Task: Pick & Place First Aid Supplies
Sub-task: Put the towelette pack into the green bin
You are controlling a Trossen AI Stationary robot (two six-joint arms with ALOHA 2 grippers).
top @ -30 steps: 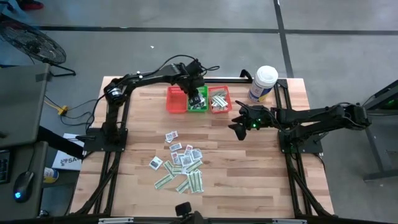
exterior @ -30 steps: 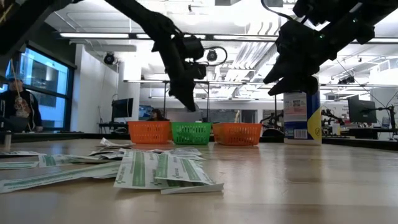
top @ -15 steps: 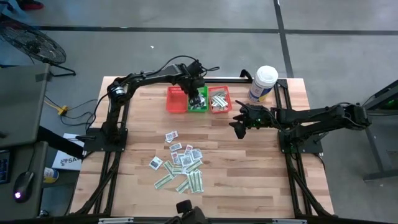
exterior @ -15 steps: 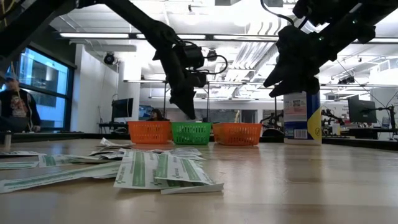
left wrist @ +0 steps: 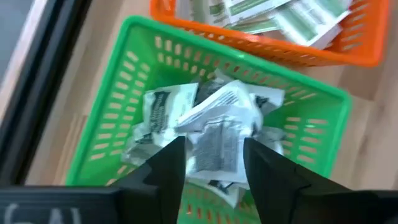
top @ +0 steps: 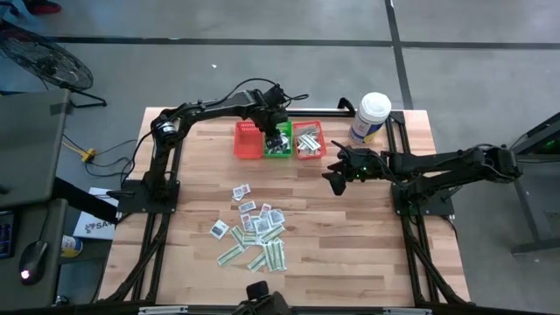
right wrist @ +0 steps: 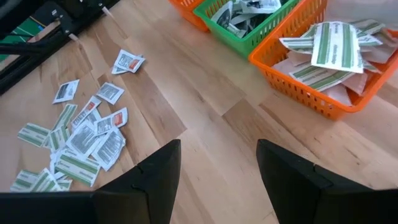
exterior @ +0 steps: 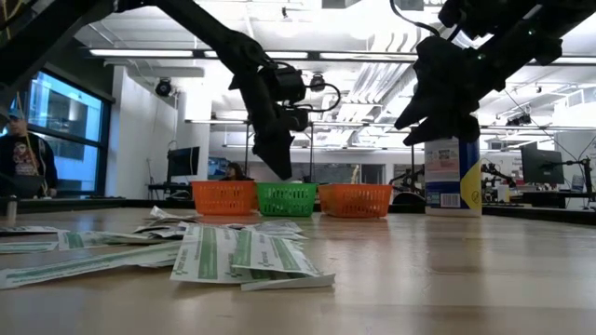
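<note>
The first aid supplies lie in a loose pile (top: 255, 232) of white squarish packets and green-and-white strips on the near middle of the table. More white packets (left wrist: 217, 118) fill the green basket (top: 277, 142) at the far edge. My left gripper (left wrist: 214, 146) hangs just over that basket, pointing steeply down and open. A white packet with dark print lies on the heap below the gap. My right gripper (top: 335, 179) hovers open over bare wood right of centre, holding nothing.
An orange basket (top: 248, 140) stands left of the green one. Another (right wrist: 329, 50) on its right holds green-and-white strips. A white tub with a blue label (top: 371, 116) stands at the far right. Bare wood lies between the baskets and the pile.
My left gripper has sunk a little toward the green basket and then held still above it. My right arm has not moved.
</note>
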